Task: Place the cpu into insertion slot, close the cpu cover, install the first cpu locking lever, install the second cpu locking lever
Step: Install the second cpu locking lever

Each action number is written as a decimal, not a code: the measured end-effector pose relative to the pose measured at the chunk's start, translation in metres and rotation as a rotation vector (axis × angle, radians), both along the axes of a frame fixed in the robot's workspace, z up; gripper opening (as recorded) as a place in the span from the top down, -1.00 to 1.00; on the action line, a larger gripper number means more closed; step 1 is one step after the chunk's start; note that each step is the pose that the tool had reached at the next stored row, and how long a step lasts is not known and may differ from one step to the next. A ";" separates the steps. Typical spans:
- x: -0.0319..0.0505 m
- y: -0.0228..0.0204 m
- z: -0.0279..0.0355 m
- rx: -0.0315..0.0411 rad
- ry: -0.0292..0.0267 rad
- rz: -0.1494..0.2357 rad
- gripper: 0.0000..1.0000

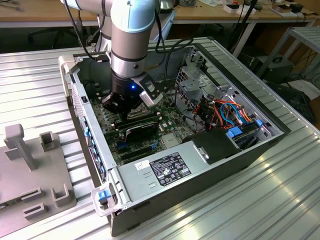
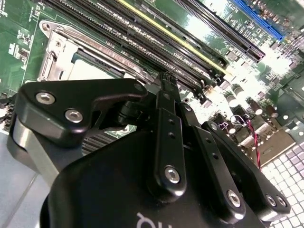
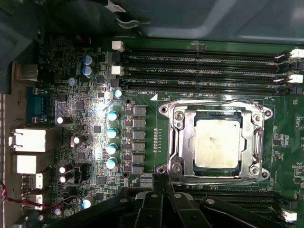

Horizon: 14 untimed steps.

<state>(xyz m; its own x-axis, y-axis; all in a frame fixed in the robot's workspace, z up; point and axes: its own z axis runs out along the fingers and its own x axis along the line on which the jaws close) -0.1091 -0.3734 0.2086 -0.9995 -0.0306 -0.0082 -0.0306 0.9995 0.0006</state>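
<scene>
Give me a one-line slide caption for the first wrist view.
The gripper hovers at the socket edge, the cpu seated beneath the closed cpu cover.

The arm descends steeply from the upper part of the exterior view, its grey and pale-blue wrist segments stacked nearly vertical, a small blue light glowing at the wrist. Below it the black end effector (image 1: pixel 121 107) points straight down. In the second wrist view the end effector (image 2: pixel 166 80) shows its linkage bars and silver screws — the two fingers (image 2: pixel 164 88) are drawn together, tips meeting with no gap and nothing between them. In the first wrist view the closed fingertips (image 3: pixel 159 179) form a narrow point.
</scene>
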 end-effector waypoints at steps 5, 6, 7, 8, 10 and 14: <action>0.0000 0.0001 -0.0002 0.0002 -0.0002 0.000 0.79; -0.0001 0.0001 -0.0003 0.0004 -0.0002 0.000 0.79; -0.0001 0.0001 -0.0004 0.0007 -0.0003 0.000 0.79; -0.0001 0.0001 -0.0005 0.0007 -0.0002 0.000 0.79; -0.0001 0.0001 -0.0013 0.0030 -0.0002 0.000 0.79; 0.0000 0.0002 -0.0026 0.0093 -0.0001 0.000 0.79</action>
<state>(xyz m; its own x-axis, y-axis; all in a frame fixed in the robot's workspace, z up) -0.1091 -0.3732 0.2060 -0.9995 -0.0304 -0.0086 -0.0305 0.9995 0.0099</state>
